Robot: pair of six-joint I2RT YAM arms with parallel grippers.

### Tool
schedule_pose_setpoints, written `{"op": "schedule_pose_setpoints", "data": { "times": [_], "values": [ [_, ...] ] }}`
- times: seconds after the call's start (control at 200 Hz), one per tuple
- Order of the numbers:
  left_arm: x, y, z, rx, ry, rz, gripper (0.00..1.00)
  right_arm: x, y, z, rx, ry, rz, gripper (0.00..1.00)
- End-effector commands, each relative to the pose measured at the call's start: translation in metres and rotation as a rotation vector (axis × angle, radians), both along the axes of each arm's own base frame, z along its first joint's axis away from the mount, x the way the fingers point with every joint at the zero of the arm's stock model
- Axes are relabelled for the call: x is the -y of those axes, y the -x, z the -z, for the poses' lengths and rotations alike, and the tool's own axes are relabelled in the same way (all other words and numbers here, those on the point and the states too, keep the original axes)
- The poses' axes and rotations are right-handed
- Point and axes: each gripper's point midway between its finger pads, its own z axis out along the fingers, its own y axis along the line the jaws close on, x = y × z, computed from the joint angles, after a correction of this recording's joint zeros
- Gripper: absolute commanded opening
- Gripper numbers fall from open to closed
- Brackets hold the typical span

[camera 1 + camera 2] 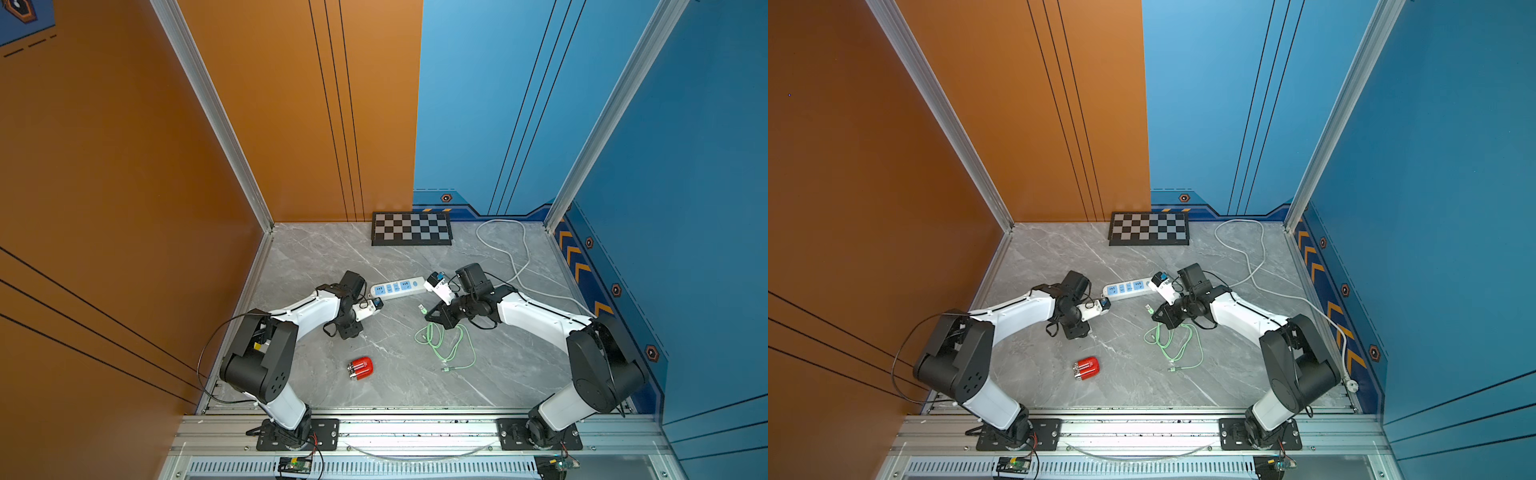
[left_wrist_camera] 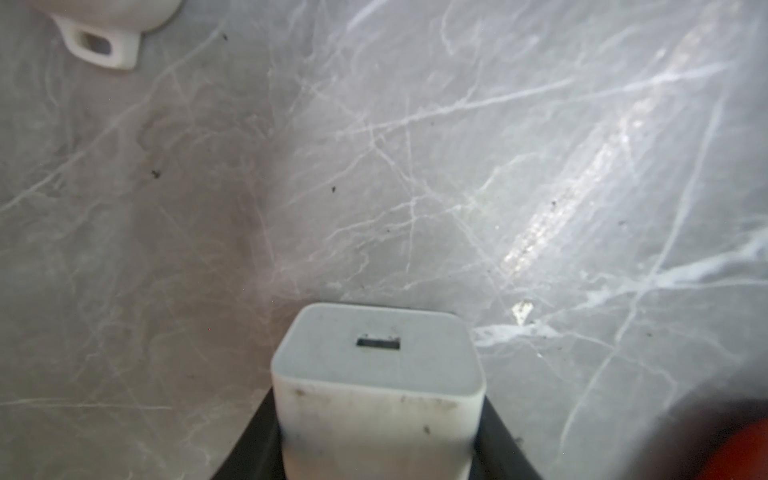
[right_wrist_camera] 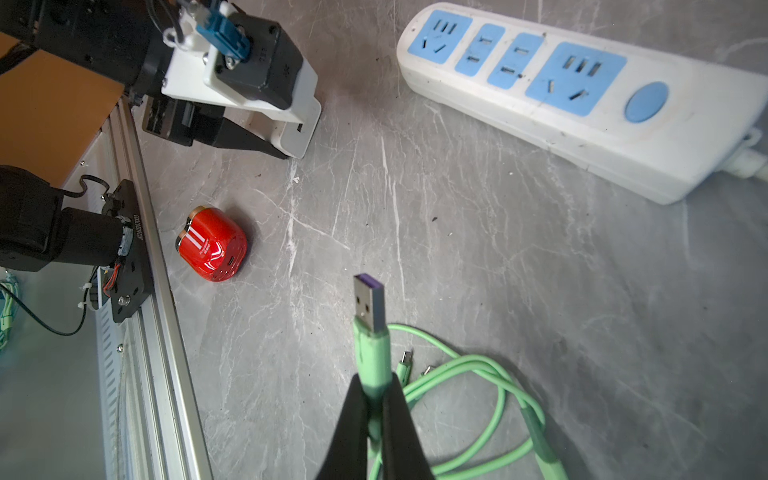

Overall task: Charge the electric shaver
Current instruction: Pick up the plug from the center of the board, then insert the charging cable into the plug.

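Grip: left hand [image 2: 378,399] clasps white square charger block [image 2: 376,361] | right hand [image 3: 374,380] pinches green USB cable [image 3: 371,349] | grey marbled tabletop [image 3: 498,270] | orange-and-blue walls [image 1: 332,124]

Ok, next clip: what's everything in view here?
electric shaver: one, red with silver heads, near-left on the table.
power strip: one, white with blue sockets, mid-table; its white cord trails to the right edge.
charger block: one, white, in the left end effector.
USB cable: one, green, coiled right of centre; plug end in the right end effector.
checkerboard: one, black and grey, at the table's back edge.
table: one, grey marble.
arms: two, white and black.
left end effector: closed on the charger block.
right end effector: shut on the USB cable.
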Motion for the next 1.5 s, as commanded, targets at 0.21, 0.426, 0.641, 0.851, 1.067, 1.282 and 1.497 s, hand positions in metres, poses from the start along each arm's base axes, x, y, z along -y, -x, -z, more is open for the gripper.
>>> {"op": "schedule_pose_setpoints", "data": {
  "times": [0.21, 0.426, 0.641, 0.851, 1.067, 1.282, 1.497],
  "values": [
    [-0.011, 0.023, -0.002, -0.001, -0.027, -0.011, 0.25, 0.001, 0.004, -0.008, 0.010, -0.004, 0.007, 0.00],
    [0.010, 0.024, -0.028, 0.084, -0.021, 0.037, 0.00, 0.003, 0.007, -0.014, 0.016, 0.008, 0.006, 0.00],
    [0.021, 0.029, -0.073, 0.349, -0.043, 0.144, 0.00, -0.010, 0.020, -0.017, -0.028, 0.031, -0.057, 0.00],
    [0.031, 0.055, -0.113, 0.554, 0.098, 0.240, 0.00, -0.031, 0.043, -0.026, -0.074, 0.081, -0.165, 0.00],
    [0.044, 0.081, -0.126, 0.629, 0.171, 0.351, 0.00, -0.061, 0.076, -0.038, -0.109, 0.152, -0.316, 0.00],
    [0.055, 0.092, -0.128, 0.632, 0.203, 0.420, 0.00, -0.083, 0.100, -0.040, -0.140, 0.184, -0.403, 0.00],
    [0.065, 0.097, -0.132, 0.619, 0.239, 0.465, 0.00, -0.093, 0.107, -0.042, -0.143, 0.190, -0.425, 0.00]
  ]
}}
